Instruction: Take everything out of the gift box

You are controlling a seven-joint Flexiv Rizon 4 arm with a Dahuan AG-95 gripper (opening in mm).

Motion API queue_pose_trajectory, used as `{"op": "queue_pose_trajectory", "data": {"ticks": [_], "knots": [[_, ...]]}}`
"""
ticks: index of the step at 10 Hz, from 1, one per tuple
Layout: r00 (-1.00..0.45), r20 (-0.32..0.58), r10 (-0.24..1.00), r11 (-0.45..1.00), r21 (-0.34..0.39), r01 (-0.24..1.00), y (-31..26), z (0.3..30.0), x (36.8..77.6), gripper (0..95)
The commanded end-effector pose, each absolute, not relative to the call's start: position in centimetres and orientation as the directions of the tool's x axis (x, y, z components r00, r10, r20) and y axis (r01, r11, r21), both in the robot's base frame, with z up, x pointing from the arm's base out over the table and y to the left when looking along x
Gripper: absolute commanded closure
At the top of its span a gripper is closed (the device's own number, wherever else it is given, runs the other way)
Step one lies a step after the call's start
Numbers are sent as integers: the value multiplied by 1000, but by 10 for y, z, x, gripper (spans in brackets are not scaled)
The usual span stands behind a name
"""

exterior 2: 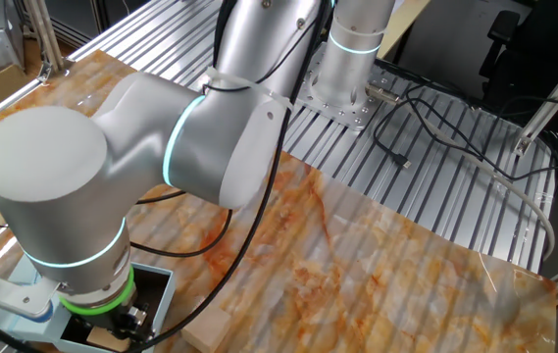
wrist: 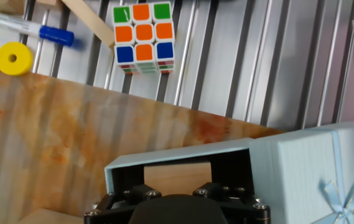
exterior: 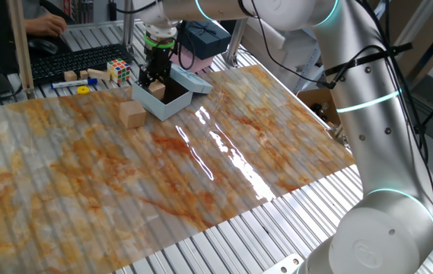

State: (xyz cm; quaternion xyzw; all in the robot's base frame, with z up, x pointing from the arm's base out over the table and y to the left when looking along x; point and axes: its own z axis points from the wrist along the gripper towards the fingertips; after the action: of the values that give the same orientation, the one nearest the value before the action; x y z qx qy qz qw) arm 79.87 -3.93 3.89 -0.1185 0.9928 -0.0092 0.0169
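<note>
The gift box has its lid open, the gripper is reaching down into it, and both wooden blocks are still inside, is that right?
Not quite. One wooden block already lies outside the gift box on the table, as one fixed view shows. The lid is open, the gripper reaches in, and another block remains inside.

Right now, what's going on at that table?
The arm's pincer is lowered straight down into the open pale blue-grey cardboard gift box, over a plain tan wooden block that lies inside. Whether it has gripped that block can't be told. Another tan wooden block already sits on the marbled mat beside the box. A multicoloured Rubik's cube sits beyond the mat, untouched.
</note>
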Motion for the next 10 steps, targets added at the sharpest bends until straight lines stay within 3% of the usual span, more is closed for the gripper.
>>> {"op": "queue_pose_trajectory", "data": {"ticks": [1,4,10], "knots": [[-971,-40,-236,972,-25,-236,-39,41,799,950],[-972,-38,-230,973,-26,-229,-39,46,799,950],[-977,-4,-215,975,-50,-215,-37,85,786,950]]}}
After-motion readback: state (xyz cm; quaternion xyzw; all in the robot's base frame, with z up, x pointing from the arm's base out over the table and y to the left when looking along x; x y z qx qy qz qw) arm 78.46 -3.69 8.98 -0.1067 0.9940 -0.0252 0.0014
